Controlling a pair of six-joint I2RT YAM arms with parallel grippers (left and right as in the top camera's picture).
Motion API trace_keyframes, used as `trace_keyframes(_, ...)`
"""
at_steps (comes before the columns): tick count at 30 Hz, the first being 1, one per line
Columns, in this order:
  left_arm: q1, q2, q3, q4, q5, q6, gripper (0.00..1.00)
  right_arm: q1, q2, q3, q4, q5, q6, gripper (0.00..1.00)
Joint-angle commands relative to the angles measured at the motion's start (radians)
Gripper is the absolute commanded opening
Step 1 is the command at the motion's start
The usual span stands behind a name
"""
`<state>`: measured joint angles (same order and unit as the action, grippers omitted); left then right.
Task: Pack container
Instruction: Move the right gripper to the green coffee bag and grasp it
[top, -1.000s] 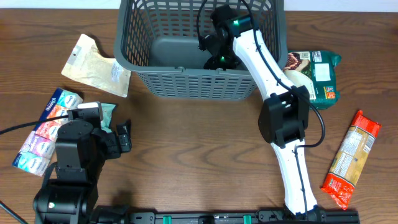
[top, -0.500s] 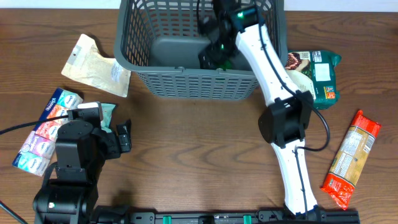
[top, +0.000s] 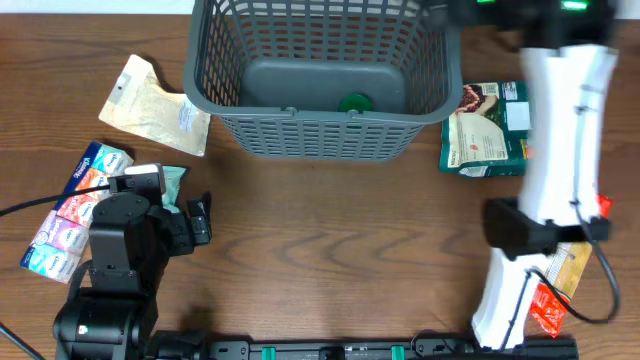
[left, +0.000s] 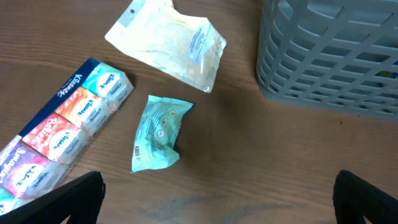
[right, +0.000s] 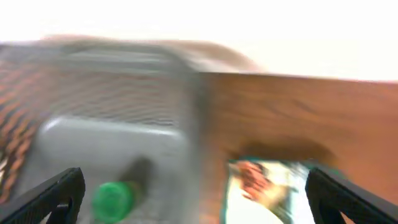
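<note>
At the far middle of the table stands the container (top: 318, 135), upright, with 1 small green round thing (top: 353, 103) on its floor near the front wall. The right gripper (right: 199, 199) hangs near its right rim, the view blurred, fingers wide apart and holding nothing; a green packet (top: 487, 130) lies just beside that wall. The left gripper (left: 217, 202) is wide and empty too, with a teal packet (left: 158, 134) in front of it, near a beige pouch (left: 168, 43) and a tissue pack (left: 56, 137).

brown wood-grain table (top: 330, 250), evenly lit
</note>
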<state>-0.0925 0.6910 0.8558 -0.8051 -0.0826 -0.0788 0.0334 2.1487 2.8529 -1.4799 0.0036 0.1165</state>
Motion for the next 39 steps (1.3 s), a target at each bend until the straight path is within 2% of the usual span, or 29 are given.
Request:
trace_keyframes(1, 0.005, 0.0, 0.019, -0.001, -0.008, -0.009, 0.99, -0.139, -0.04, 0.007, -0.082, 0.048, 0.1, 0.99)
trace_keyframes(4, 0.005, 0.0, 0.019, -0.001, -0.008, -0.009, 0.99, -0.279, -0.042, 0.005, -0.207, 0.051, 0.057, 0.99)
trace_keyframes(6, 0.005, 0.0, 0.019, 0.0, -0.008, -0.009, 0.99, -0.341, -0.033, -0.026, -0.219, 0.016, -0.024, 0.99)
trace_keyframes(12, 0.005, 0.0, 0.019, 0.003, -0.008, -0.009, 0.99, -0.435, -0.018, -0.278, -0.207, -0.008, -0.285, 0.99)
trace_keyframes(16, 0.005, 0.0, 0.019, 0.016, -0.008, -0.01, 0.99, -0.441, -0.014, -0.523, -0.093, -0.038, -0.431, 0.99)
trace_keyframes(21, 0.005, 0.0, 0.019, 0.021, -0.008, -0.009, 0.99, -0.428, -0.014, -0.797, 0.123, -0.169, -0.521, 0.99)
trace_keyframes(26, 0.005, 0.0, 0.019, 0.021, -0.008, -0.009, 0.99, -0.409, -0.014, -1.02, 0.358, -0.173, -0.514, 0.99)
trace_keyframes(34, 0.005, 0.0, 0.019, 0.021, -0.008, -0.01, 0.99, -0.383, -0.014, -1.241, 0.651, -0.199, -0.479, 0.99)
trace_keyframes(39, 0.005, 0.0, 0.019, 0.022, -0.008, -0.009, 0.99, -0.372, -0.011, -1.389, 0.859, -0.203, -0.388, 0.99)
